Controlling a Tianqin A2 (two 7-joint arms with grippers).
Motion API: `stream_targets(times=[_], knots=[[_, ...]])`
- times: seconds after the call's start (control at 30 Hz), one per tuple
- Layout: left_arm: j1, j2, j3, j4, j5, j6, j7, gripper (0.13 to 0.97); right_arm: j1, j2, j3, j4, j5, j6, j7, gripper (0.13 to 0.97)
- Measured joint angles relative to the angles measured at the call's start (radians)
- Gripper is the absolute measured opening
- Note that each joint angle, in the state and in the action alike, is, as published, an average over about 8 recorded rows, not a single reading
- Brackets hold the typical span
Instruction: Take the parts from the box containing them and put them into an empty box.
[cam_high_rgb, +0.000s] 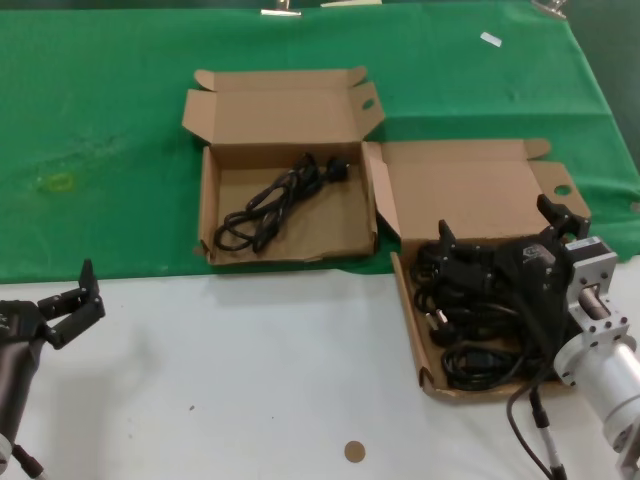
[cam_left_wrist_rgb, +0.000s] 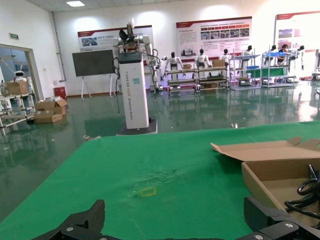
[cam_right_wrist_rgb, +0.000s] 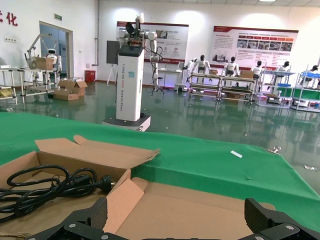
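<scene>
Nearest me, a brown disc (cam_high_rgb: 354, 452) lies on the white table (cam_high_rgb: 250, 350), well clear of both boxes.

Left claw (cam_high_rgb: 72, 303) idles over the table at near left, fingers spread, holding nothing. It's well apart from both boxes.

Right claw (cam_high_rgb: 500, 235) hangs over the full box (cam_high_rgb: 410, 320) at near right. Fingers wide open, one tip (cam_high_rgb: 446, 233) to the left, the other (cam_high_rgb: 556, 208) towards the lid side. Nothing gripped. I can't tell whether the claw body touches the pile.

Cables (cam_high_rgb: 475, 315) fill that box: a black tangle with plugs, pile's long axis running near to far along the box. They lie directly under and just nearer than the open fingers. Lid (cam_high_rgb: 470, 190) is folded back flat on the far side, hole (cam_high_rgb: 562, 189) in its tab.

Second box (cam_high_rgb: 212, 200) sits farther off to the left on the green cloth (cam_high_rgb: 100, 130), just beside the full one, lid (cam_high_rgb: 280, 110) standing open. One cable bundle (cam_high_rgb: 275, 202) lies in it on a diagonal, loops at near left, plug (cam_high_rgb: 335, 172) at far right. In the right wrist view the same bundle (cam_right_wrist_rgb: 45, 187) shows beyond the box wall, plug (cam_right_wrist_rgb: 102, 183) pointing towards the full box.

Far end of the cloth: a small white tag (cam_high_rgb: 490, 39), no text I can read.

Background in the wrist views: a white pillar (cam_left_wrist_rgb: 134, 90) with vertical lettering and wall posters (cam_right_wrist_rgb: 255, 39); I can't read either.
</scene>
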Motion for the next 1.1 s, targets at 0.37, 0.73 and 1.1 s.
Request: stream_targets(times=[0.37, 0.73, 1.1], knots=[[0.0, 0.0, 0.0, 0.0, 0.0, 0.0, 0.0, 0.966, 0.0, 0.0, 0.0, 0.0, 0.0, 0.0, 0.0, 0.966], [0.0, 0.0, 0.0, 0.0, 0.0, 0.0, 0.0, 0.966, 0.0, 0.0, 0.0, 0.0, 0.0, 0.0, 0.0, 0.966], [0.0, 0.0, 0.0, 0.0, 0.0, 0.0, 0.0, 0.966, 0.0, 0.0, 0.0, 0.0, 0.0, 0.0, 0.0, 0.966]])
